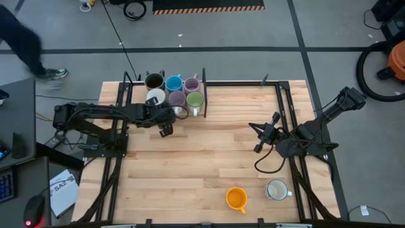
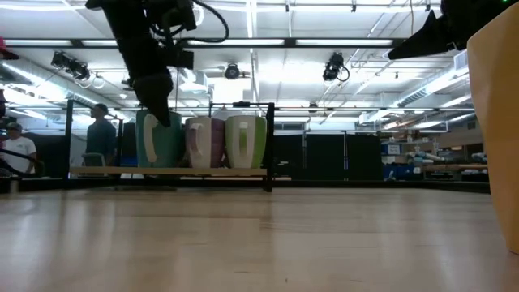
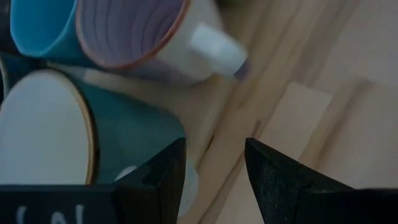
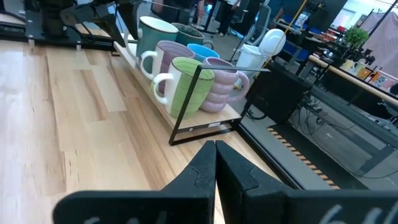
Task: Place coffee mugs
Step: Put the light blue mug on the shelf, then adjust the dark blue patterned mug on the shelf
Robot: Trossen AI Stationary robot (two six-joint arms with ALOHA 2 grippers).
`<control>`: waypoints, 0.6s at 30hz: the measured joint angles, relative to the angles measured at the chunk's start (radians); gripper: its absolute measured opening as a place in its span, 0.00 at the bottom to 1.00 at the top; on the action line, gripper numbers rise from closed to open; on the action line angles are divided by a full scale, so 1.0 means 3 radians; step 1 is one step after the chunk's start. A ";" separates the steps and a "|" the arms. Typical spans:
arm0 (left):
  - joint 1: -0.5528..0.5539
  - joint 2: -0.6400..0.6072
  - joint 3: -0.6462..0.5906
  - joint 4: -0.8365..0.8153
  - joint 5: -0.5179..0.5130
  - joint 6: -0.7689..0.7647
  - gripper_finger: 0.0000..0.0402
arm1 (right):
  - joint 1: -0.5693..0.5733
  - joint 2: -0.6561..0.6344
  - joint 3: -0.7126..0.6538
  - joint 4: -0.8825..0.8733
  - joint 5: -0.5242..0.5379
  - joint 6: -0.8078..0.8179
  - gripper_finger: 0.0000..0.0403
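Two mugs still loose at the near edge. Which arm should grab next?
Probably right. The orange mug and white mug lie on the right half of the table, nearer the right gripper, which is shut and empty. The left gripper is open, over by the rack.

Overhead, table-level and right-wrist views share, seemingly, the mug rack (image 1: 204, 95).

Mid table (image 1: 209, 152) open; mugs (image 1: 174, 92) far edge.
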 joint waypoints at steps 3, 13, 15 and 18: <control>-0.0054 0.0002 0.0167 0.0010 0.0010 0.0019 0.43 | 0.0000 0.0000 0.0000 -0.0001 0.0000 0.0000 0.03; 0.0685 -0.0002 0.0915 -0.0300 0.0176 0.0133 0.43 | 0.0000 0.0000 0.0000 -0.0001 -0.0008 0.0002 0.03; 0.0963 -0.0002 0.0956 -0.0313 0.0340 0.0140 0.43 | 0.0000 0.0000 0.0000 -0.0001 -0.0018 0.0001 0.03; 0.1374 -0.0002 0.0959 -0.0324 0.0595 0.0144 0.43 | 0.0000 0.0000 0.0000 -0.0003 -0.0028 0.0001 0.03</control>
